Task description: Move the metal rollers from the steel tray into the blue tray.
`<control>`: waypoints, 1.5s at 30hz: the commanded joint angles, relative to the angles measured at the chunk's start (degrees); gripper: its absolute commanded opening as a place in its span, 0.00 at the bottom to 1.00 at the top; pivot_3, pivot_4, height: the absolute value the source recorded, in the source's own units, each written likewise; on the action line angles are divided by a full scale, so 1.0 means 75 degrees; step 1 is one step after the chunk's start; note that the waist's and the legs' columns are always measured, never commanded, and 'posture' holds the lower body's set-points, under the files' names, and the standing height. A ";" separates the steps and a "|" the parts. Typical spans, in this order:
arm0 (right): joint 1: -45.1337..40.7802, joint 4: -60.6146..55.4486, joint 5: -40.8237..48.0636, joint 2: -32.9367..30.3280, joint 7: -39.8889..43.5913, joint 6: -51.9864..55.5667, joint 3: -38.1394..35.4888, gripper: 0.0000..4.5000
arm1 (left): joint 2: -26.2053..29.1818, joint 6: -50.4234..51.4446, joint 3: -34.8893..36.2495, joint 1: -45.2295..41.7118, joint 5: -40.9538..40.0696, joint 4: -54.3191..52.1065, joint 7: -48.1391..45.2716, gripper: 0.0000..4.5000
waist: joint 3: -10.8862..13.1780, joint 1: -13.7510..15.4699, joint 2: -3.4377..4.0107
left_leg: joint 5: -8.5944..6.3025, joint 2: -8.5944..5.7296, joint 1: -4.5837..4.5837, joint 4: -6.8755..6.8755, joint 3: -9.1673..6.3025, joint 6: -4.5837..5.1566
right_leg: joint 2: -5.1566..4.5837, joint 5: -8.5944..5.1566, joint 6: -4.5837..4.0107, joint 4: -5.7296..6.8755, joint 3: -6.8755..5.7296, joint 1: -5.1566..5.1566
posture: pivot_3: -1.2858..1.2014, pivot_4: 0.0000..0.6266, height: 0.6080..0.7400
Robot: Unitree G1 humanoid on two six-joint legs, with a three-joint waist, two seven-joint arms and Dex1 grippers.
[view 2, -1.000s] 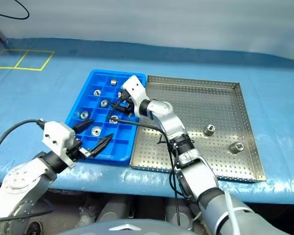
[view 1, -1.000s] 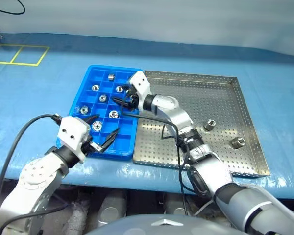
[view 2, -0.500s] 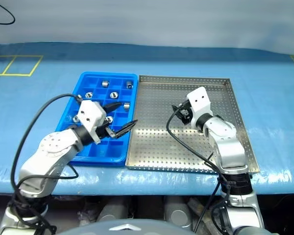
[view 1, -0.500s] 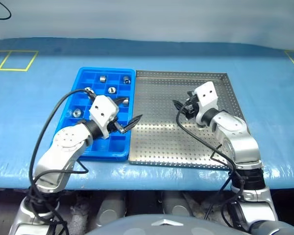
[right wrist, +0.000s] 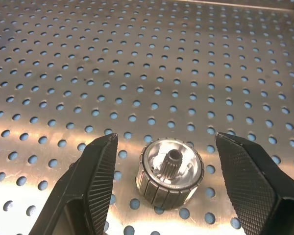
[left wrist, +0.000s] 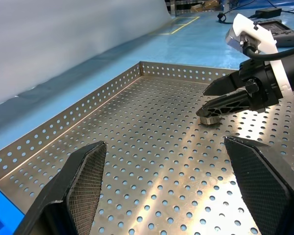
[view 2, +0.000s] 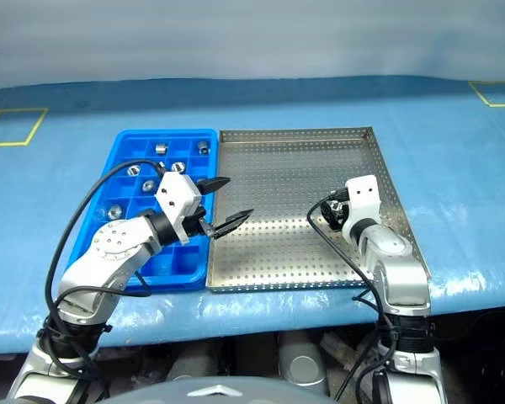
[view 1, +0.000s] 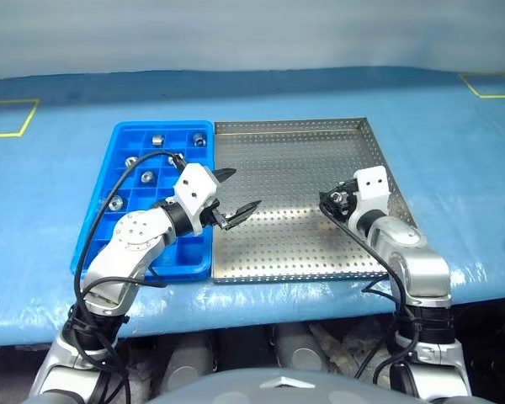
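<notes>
Left claw point(view 1: 232, 195) hangs spread wide and empty over the seam where the bright blue plastic compartment tray point(view 1: 101, 244) meets the large square perforated steel tray point(view 1: 295, 252). We judge it parked there so as not to crowd the other arm. At about ten o'clock from it, several small shiny metal rollers point(view 1: 147, 177) already sit in the blue tray's far compartments, one to a cell, while the near cells look vacant.

Moving right, the steel tray's floor is mostly bare. Near its right rim, at roughly three o'clock from the left claw, our right claw point(view 1: 335, 200) points down at one short hollow-centred steel roller point(right wrist: 170, 171). Its fingers point(right wrist: 90, 183) stand partly apart on either side of that roller, apart from it, so nothing is gripped yet. We read this as lining up for a pinch.

The pale blue tabletop cover point(view 1: 454, 160) surrounds both trays. Only the left arm crosses the route back to the blue tray.
</notes>
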 commanded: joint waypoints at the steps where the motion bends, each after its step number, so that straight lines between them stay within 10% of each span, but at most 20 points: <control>1: -0.0144 0.0150 0.0133 0.0038 -0.0083 -0.0176 -0.0101 0.74 | -0.0032 -0.0118 0.0103 0.0097 0.0025 -0.0285 0.0036 0.93 | 0.0000 -0.0031 0.0000 | -0.0001 0.0000 0.0001 0.0000 0.0003 0.0003 | 0.0001 0.0001 0.0001 0.0000 0.0006 0.0000 | 0.43 0.24 1.00; 7: -0.0248 0.0743 0.0116 0.0111 -0.0211 -0.0346 -0.0010 0.74 | 0.0012 -0.0112 0.0168 0.0189 0.0024 -0.0372 0.0081 0.93 | 0.0000 -0.0003 0.0000 | -0.0004 -0.0001 0.0006 0.0000 0.0018 0.0009 | 0.0005 0.0005 0.0007 0.0000 0.0028 0.0000 | 0.45 0.24 1.00; 14: -0.0248 0.0634 0.0172 0.0080 -0.0150 -0.0468 0.0100 0.38 | 0.0028 -0.0096 0.0181 0.0248 0.0020 -0.0425 0.0118 0.93 | -0.0001 0.0018 -0.0001 | -0.0006 0.0002 0.0021 0.0001 0.0047 0.0015 | 0.0014 0.0004 0.0036 -0.0001 0.0058 0.0000 | 0.46 0.24 1.00; 23: -0.0549 -0.0148 0.0368 0.0024 0.0295 -0.0605 0.0580 0.38 | 0.0264 0.0466 0.0620 0.0845 -0.0415 -0.1126 0.0130 0.93 | 0.0000 0.0036 -0.0001 | -0.0008 0.0002 0.0019 0.0000 0.0051 0.0021 | 0.0013 0.0015 0.0028 -0.0002 0.0069 -0.0004 | 0.47 0.24 1.00; 30: -0.1203 -0.0896 0.0917 -0.0081 0.1688 -0.0674 0.1753 0.38 | 0.1255 0.1708 0.2286 0.2543 -0.0371 -0.2644 0.0724 0.93 | 0.0003 0.0157 -0.0007 | -0.0009 0.0028 0.0023 -0.0002 0.0052 0.0019 | 0.0026 -0.0008 0.0053 -0.0001 0.0054 -0.0008 | 0.51 0.24 1.00; 45: -0.2273 -0.0608 0.1432 0.0538 0.3955 -0.1366 0.4212 0.38 | 0.1047 0.2644 0.4933 0.6409 -0.1332 -0.4595 0.1030 0.93 | 0.0008 0.1005 -0.0020 | -0.0015 0.0032 0.0006 -0.0007 -0.0006 0.0000 | -0.0004 -0.0041 -0.0066 -0.0010 -0.0038 -0.0002 | 0.57 0.24 1.00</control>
